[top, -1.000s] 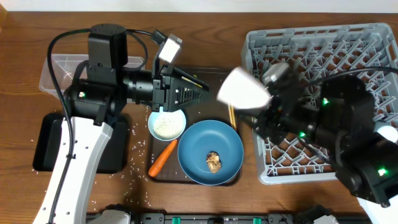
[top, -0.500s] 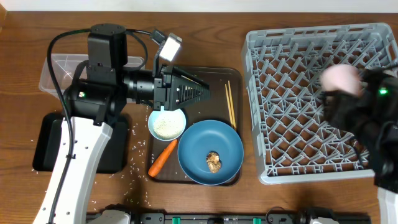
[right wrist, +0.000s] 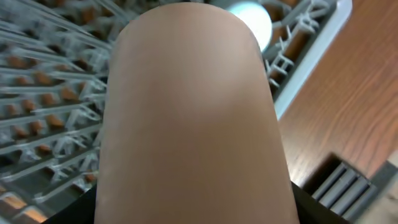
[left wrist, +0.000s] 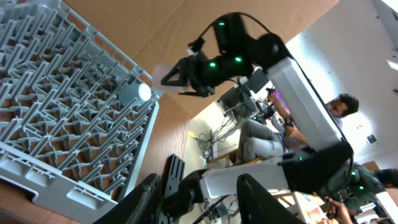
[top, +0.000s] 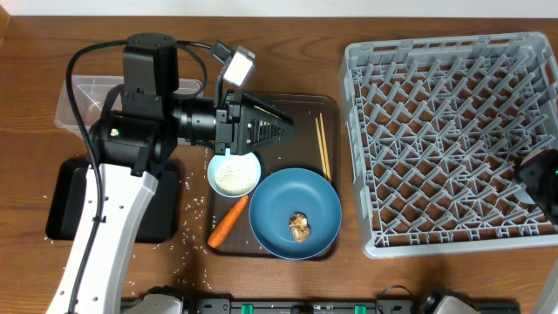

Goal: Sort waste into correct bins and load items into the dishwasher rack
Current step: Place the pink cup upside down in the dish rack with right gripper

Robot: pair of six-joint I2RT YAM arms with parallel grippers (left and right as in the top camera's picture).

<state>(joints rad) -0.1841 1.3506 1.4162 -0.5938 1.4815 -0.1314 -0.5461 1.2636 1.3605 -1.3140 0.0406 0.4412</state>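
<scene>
Pale-pink cup (right wrist: 193, 112) held in right tool (left wrist: 178, 76) above dishwasher rack (right wrist: 50, 81).

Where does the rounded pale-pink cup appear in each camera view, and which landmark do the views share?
Overhead: partly visible at the right edge, mostly hidden by the right gripper.
Left wrist: pale-pink cup at upper middle, held in the right gripper.
Right wrist: it fills the centre.
Shared landmark: the large grey plastic lattice rack.

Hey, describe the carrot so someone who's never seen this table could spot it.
Find the brown tray left of the grey rack. At its front-left corner, below the white bowl and beside the blue dish, lies the carrot, the only orange thing.
</scene>
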